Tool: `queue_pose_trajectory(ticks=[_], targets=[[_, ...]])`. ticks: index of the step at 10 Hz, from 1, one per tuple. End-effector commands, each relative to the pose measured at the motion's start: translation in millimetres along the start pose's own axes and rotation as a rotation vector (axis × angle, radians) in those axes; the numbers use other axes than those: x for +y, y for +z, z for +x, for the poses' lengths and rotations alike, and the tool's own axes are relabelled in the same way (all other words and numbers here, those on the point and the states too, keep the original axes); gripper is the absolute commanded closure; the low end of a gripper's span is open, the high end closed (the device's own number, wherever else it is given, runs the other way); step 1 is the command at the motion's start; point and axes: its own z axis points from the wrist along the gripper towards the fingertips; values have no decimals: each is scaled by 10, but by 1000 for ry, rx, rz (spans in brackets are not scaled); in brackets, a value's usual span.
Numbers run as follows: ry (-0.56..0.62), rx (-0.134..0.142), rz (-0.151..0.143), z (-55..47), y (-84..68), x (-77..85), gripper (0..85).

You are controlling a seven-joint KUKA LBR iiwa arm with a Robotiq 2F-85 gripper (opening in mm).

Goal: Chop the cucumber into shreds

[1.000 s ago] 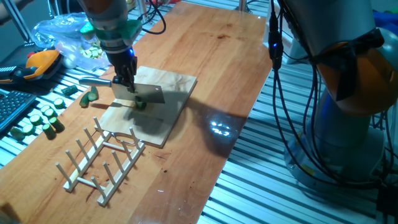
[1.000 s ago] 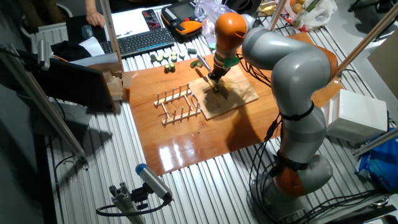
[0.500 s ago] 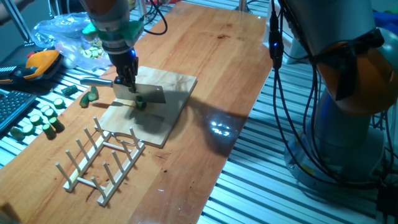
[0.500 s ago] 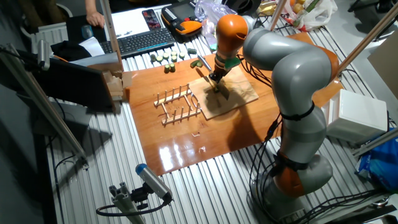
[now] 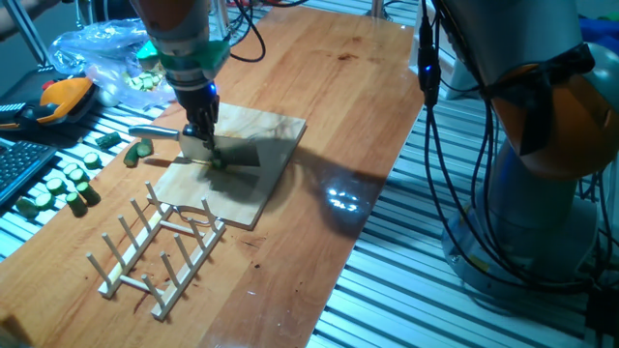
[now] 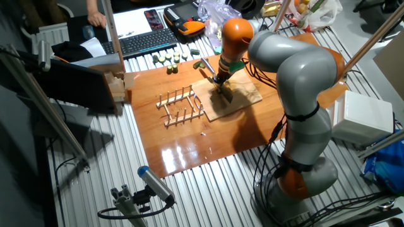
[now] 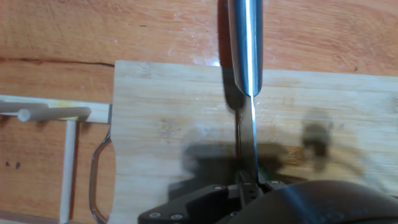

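Dropping since a second ago, the knife (image 5: 215,150) is pressing on the cucumber (image 5: 218,164) mid-board (image 5: 276,130). Fingers (image 6: 216,81) are clamping the knife. Hand view: blade (image 7: 247,134) edge-on; a slipping slice could skid off-board.

One knife (image 5: 207,147), one cutting board (image 5: 261,135)

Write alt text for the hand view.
Seen edge-on from above, a knife runs down the frame over a pale wooden cutting board, its blade thin and its steel handle at the top. A wooden rack shows at the left edge.
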Motion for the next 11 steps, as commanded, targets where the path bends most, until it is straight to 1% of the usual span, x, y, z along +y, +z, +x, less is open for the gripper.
queue_pose_trajectory(ticks=[1, 2, 4, 5, 6, 9, 10, 11], targets=[[0, -7, -3, -2, 33, 6, 850], [0, -9, -7, -14, 35, 9, 850], [13, 19, -13, -49, -134, 67, 850], [21, 31, -9, -57, -226, 94, 850], [21, 37, 4, -53, -282, 89, 850], [18, 32, 3, -51, -267, 71, 850], [16, 28, 7, -49, -269, 64, 850], [13, 32, 1, -48, -274, 65, 850]])
